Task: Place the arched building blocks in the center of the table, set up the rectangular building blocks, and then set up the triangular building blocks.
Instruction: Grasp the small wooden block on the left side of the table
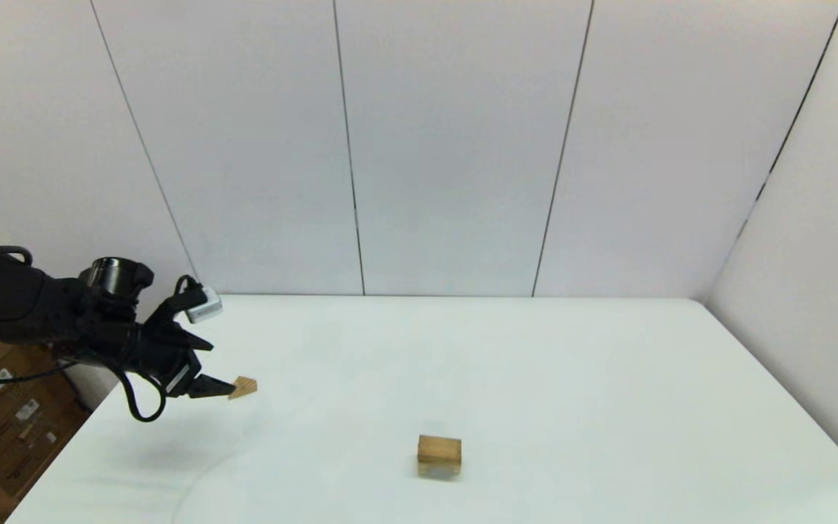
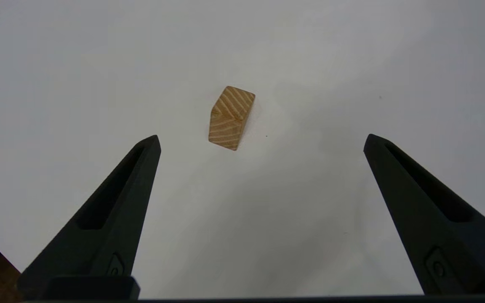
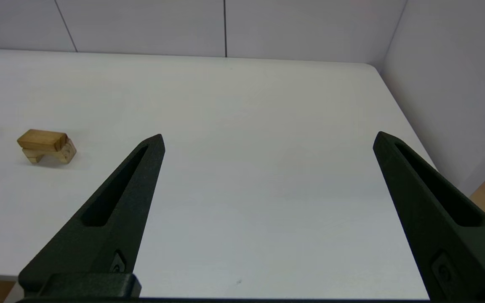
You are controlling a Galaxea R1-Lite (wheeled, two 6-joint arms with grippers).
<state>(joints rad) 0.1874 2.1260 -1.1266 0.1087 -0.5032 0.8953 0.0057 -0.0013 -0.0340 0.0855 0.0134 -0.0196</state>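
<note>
Low centre of my head view, the rectangular slab (image 1: 439, 448) lies flat atop the arched block (image 1: 439, 469). Left of frame, my left gripper (image 1: 224, 391) hangs with fingers spread wide beside the triangular wedge (image 1: 244, 386) on the table (image 1: 572, 378). Right gripper (image 3: 267, 139) gapes too, parked.

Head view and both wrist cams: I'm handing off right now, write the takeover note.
Left gripper: open, over the table's left side, aimed at the triangular block, which lies loose on the surface.
Right gripper: open, holding nothing, out of the head view.
Done: arched block near centre, rectangular block on top.
Left: grasp the triangular block and set it on the stack.
</note>
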